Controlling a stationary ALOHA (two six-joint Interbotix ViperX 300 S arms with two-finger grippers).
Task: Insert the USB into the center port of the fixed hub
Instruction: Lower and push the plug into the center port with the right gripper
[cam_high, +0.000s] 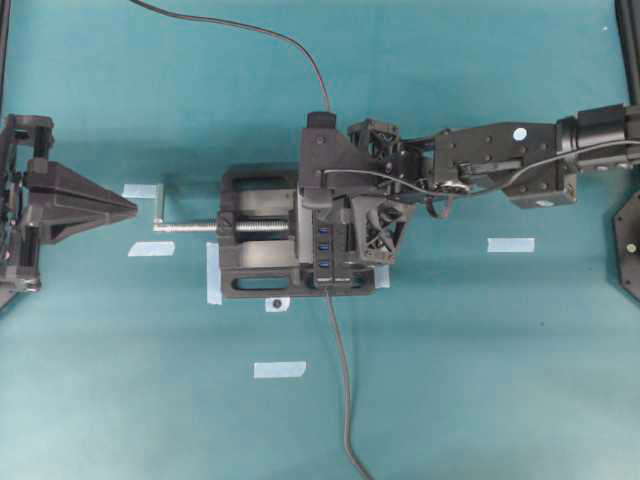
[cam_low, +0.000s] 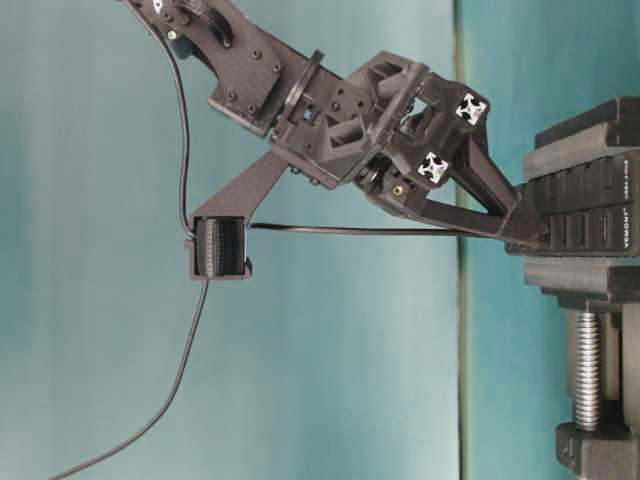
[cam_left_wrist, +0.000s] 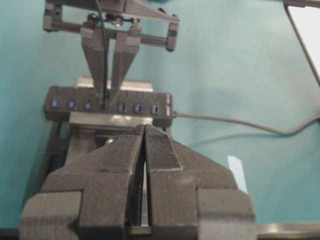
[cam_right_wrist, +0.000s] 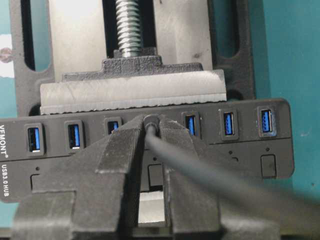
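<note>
Right gripper (cam_right_wrist: 150, 131) is clamped on the USB (cam_right_wrist: 151, 121), its tips pressed against the fixed hub (cam_right_wrist: 250, 150) at the center port. Left gripper (cam_left_wrist: 145, 145) sits pinched together, holding nothing, near the teal table's (cam_high: 480, 400) left edge. Black vise (cam_high: 250, 285) clamps the hub mid-table; the hub's long axis runs crosswise to the silver screw (cam_high: 255, 227). The plug points straight into the port row, cable (cam_right_wrist: 225, 185) trailing back toward the wrist.

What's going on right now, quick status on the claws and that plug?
Right gripper shut on the USB, at the fixed hub middle slot. Left gripper shut, empty, apart. Nothing blocking.
</note>
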